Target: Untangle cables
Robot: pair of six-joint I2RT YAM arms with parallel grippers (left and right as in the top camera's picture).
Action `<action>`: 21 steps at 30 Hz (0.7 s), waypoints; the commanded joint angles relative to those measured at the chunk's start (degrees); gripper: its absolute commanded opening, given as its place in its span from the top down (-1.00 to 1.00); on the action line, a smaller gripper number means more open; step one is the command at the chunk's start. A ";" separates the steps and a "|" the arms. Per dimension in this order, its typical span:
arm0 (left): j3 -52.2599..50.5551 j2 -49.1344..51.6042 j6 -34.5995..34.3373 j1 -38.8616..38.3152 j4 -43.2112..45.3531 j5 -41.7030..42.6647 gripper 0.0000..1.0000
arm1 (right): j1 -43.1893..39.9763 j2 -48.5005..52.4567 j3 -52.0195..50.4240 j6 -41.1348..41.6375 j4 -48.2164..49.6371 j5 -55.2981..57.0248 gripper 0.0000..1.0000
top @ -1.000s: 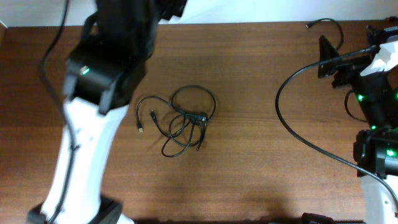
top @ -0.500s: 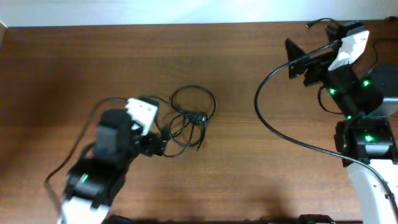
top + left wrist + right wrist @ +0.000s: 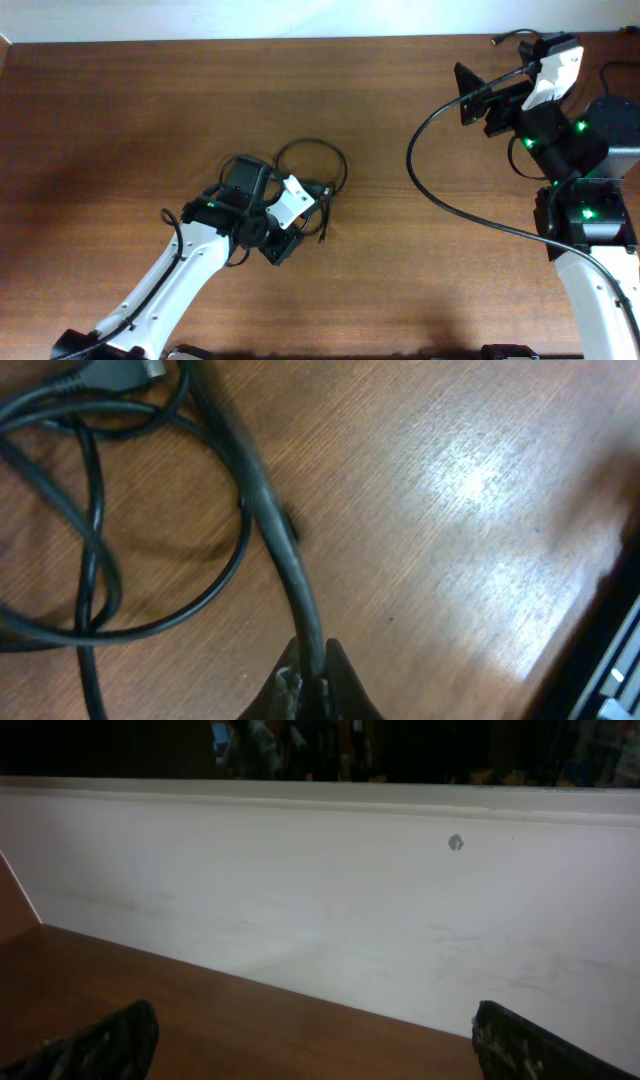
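Observation:
A tangle of thin black cables [image 3: 312, 147] lies in loops on the brown table, a little left of centre. My left gripper [image 3: 283, 243] is down at the tangle's lower left side. In the left wrist view my left gripper [image 3: 313, 682] is shut on one black cable strand [image 3: 268, 510], which runs from the fingertips up toward the loops at the upper left. My right gripper [image 3: 470, 95] hangs at the far right back, well away from the tangle. It stands open [image 3: 315, 1045] with nothing between its fingers, facing the white wall.
A thick black arm cable [image 3: 432, 196] sweeps in a wide arc over the table's right half. Another thin black lead [image 3: 520, 36] lies at the back right edge. The white wall [image 3: 320, 890] runs along the table's far edge.
My left arm came down from the back left onto the tangle, and its gripper went from open to shut on a cable strand. The right arm shifted slightly left.

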 commanded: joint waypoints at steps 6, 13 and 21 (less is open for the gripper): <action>45.59 -10.95 -5.01 -0.07 -16.22 7.61 1.00 | 0.31 -0.02 -0.04 -1.22 0.50 0.11 -0.75; 56.06 -13.51 -11.43 -0.04 -15.67 -17.99 1.00 | 8.72 0.24 -0.04 10.36 0.24 -0.31 -0.92; 56.06 -10.71 -13.09 0.11 3.28 -35.01 1.00 | 9.64 1.42 -0.07 2.95 -16.90 -9.66 -0.90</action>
